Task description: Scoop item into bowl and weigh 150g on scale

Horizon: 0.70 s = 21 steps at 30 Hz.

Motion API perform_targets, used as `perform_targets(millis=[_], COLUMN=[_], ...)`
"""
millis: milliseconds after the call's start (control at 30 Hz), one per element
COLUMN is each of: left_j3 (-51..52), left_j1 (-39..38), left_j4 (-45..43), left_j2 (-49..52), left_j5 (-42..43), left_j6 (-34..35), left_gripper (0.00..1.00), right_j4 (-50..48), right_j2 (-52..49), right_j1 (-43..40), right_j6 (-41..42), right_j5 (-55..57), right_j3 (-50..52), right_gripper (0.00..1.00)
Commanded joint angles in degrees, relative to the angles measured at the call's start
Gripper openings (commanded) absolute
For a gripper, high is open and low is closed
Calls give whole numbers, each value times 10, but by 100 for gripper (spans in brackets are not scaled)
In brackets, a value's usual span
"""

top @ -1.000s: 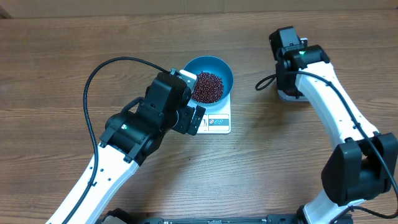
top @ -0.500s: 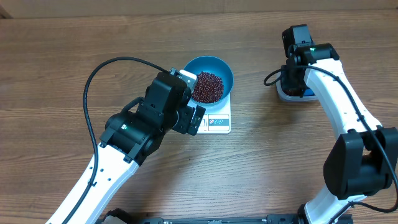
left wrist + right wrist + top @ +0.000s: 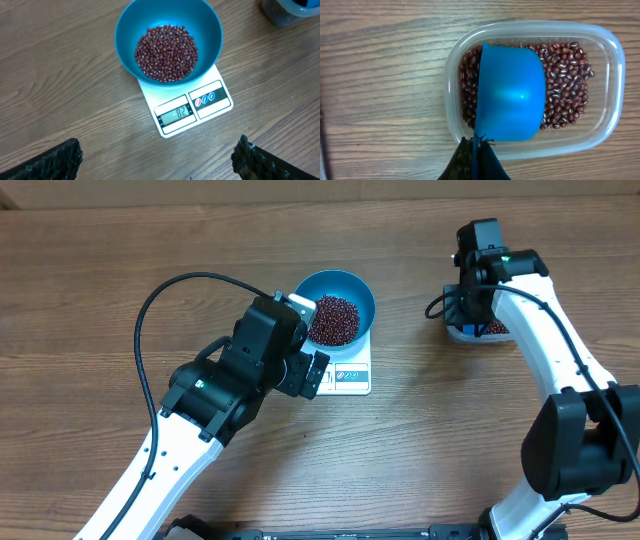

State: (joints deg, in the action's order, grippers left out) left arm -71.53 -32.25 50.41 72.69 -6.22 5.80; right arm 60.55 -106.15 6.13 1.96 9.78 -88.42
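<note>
- Right wrist view: the right gripper (image 3: pixel 477 150) has its dark fingers pressed together at the bottom edge, pinching the thin handle of a blue scoop (image 3: pixel 512 95).
- The scoop's cup reaches out from the fingers over the middle of a clear tub (image 3: pixel 616 75). Whether the cup touches what lies under it cannot be told.
- Red-brown beans (image 3: pixel 565 75) cover the tub's floor and show on both sides of the cup and beyond its far edge.
- The tub rests on the wooden table (image 3: pixel 380 75).
- Left wrist view: the left gripper (image 3: pixel 157 145) is spread wide, one dark finger in each lower corner, with nothing between them but bare table.
- Beyond the fingers sits the white scale (image 3: pixel 150 95), its display (image 3: pixel 175 114) reading 82 and a blue-marked label beside it.
- The blue bowl (image 3: pixel 210 30) stands upright on the scale, overhanging its far part.
- A loose heap of beans fills the bottom of the bowl.
- Overhead view: the left gripper hangs just beside the scale's left edge, and the right gripper is over the tub, well apart from the bowl.
</note>
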Motion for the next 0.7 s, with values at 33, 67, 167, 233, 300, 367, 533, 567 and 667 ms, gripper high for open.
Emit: perform_targets(millis=[33,67,167,233,300,367,533,567,667], left_j3=[-13,-13,-13,-13,-13,-13,-13,-13,-13], left_j1=[0,0,0,0,0,0,0,0,0], left_j4=[6,6,5,5,5,4,3,3,3], left_j2=[-6,-6,-6,-6,-6,-6,-6,-6,-6], left_j5=[3,3,3,3,3,3,3,3,3], left_j6=[-5,-5,-5,-5,-5,-5,-5,-5,-5], left_gripper=[99,100,99,100,99,99,99,99,100], right_j4=[-16,-18,-20,-16,-11,-5,8,10,18], right_j2=[4,4,4,4,4,4,2,1,-2], right_j1=[-38,-50,-95,-120,-138,-153,-187,-195,-214], right_j6=[1,1,1,-1,-1,-2,-5,-5,-5], right_j5=[-111,-139,-235,-276,-302,-326,-380,-386,-395], right_j3=[-17,-17,-17,-17,-17,-17,-16,-16,-16], right_gripper=[4,4,4,4,4,4,4,4,4])
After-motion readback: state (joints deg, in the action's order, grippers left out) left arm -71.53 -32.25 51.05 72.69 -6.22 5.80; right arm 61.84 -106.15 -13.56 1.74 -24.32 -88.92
